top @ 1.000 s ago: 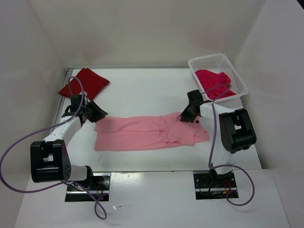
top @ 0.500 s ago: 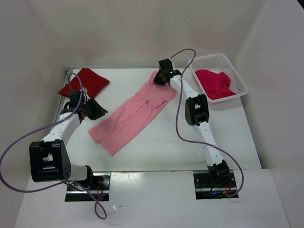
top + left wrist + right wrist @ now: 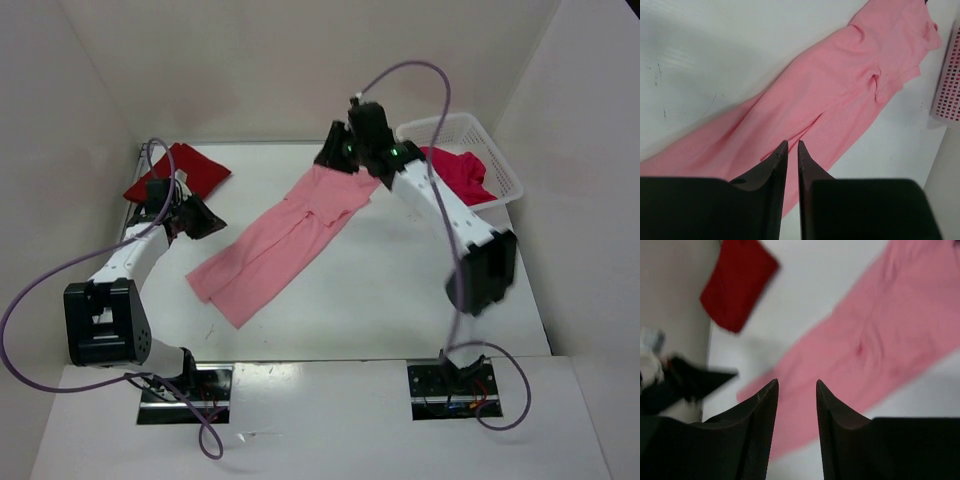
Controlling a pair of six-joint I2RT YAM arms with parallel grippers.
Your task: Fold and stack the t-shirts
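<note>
Light pink shirt (image 3: 275, 240) lies flat and diagonal on worktop (image 3: 400, 290), near-left to far-centre. Left gripper (image 3: 203, 218) just left of it, fingers almost together, empty. Right gripper (image 3: 335, 155) over shirt's far end, fingers apart, empty. Dark red shirt (image 3: 180, 172) folded far-left. Magenta shirt (image 3: 455, 175) in white basket (image 3: 440, 125), far-right.

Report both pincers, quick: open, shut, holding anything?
Left pincer: closed to a thin slit, holding nothing, above the pink shirt.
Right pincer: open, empty.
</note>
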